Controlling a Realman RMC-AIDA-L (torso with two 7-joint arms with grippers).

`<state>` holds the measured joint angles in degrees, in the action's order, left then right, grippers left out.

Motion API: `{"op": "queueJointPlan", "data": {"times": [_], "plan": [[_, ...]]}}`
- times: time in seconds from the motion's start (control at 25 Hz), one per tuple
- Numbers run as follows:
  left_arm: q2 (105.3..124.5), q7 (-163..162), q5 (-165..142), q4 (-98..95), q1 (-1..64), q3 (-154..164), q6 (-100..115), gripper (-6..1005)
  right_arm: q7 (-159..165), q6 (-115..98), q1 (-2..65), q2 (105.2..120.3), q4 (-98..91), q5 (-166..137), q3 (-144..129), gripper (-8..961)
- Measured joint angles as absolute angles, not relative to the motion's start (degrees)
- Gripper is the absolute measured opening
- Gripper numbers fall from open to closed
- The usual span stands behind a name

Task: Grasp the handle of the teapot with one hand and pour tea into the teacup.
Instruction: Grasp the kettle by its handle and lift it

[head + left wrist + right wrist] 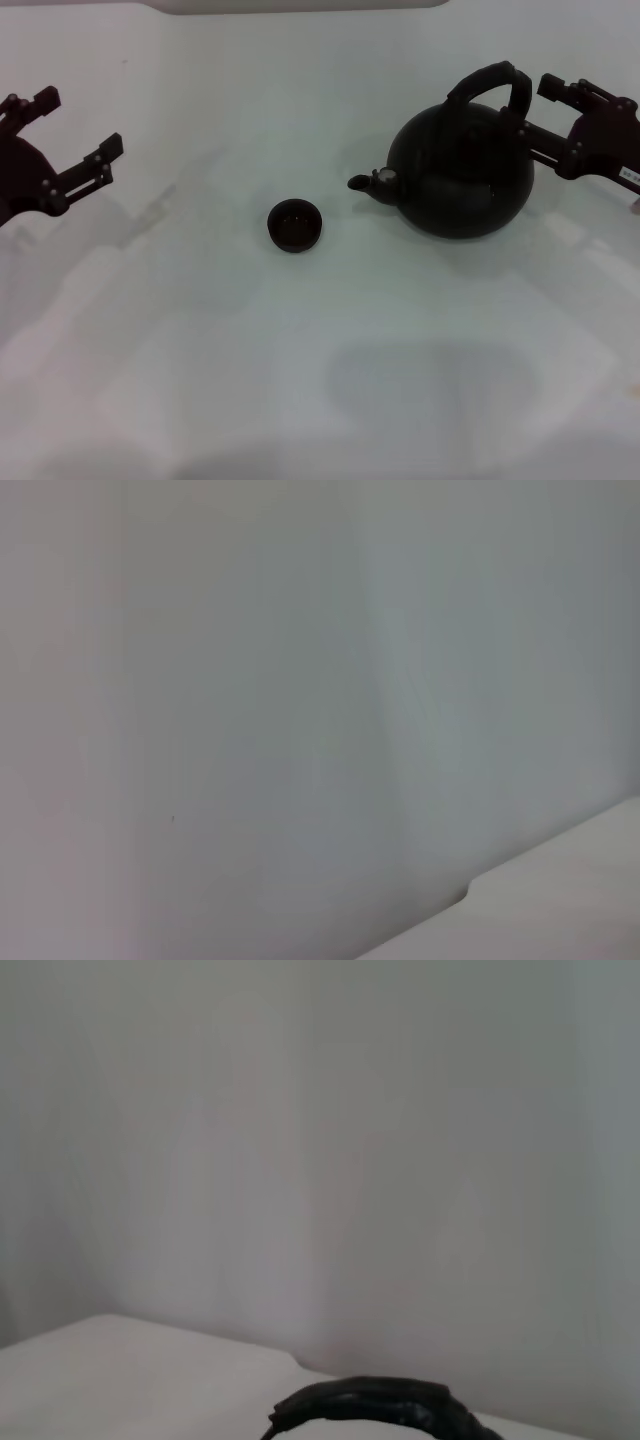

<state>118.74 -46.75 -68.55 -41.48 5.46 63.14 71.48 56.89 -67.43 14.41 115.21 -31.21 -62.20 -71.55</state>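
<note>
The round black teapot (465, 175) stands on the white table at the right, its spout (362, 182) pointing toward the teacup (295, 223), a tiny dark cup at the table's middle. The black arched handle (487, 78) rises over the pot. My right gripper (535, 108) is open just to the right of the handle's right leg, one finger high and one low beside the pot's shoulder, holding nothing. The right wrist view shows only the top of the handle (370, 1405). At the far left my left gripper (78, 122) is open and empty, well away from the cup.
The white table (300, 350) stretches between the arms and toward the front. A pale raised edge (300, 5) runs along the back. The left wrist view shows only white surface and a pale corner (560, 900).
</note>
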Motion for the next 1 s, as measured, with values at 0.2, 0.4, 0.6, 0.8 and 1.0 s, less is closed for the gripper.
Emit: {"op": "queueJointPlan", "data": {"times": [0.2,0.4,0.6,0.8,1.0], "plan": [[118.74,-46.8,-68.5,-41.5,5.7,63.1,71.5,862,56.6,-64.9,15.2,115.27,-31.2,-61.8,-72.0,768],[118.83,-46.8,-68.5,-41.5,6.0,63.1,71.5,862,56.3,-62.2,16.0,115.31,-31.1,-61.6,-72.2,769],[118.84,-46.8,-68.5,-41.5,6.0,63.1,71.3,862,56.1,-60.5,16.9,115.36,-31.0,-61.3,-72.2,762],[118.83,-46.8,-68.4,-41.4,6.2,63.1,71.1,862,56.1,-59.8,17.9,115.48,-29.9,-60.5,-72.2,733],[118.82,-46.8,-68.3,-41.0,6.2,63.1,70.9,862,56.0,-59.8,18.2,115.48,-29.7,-59.9,-72.3,699]]}}
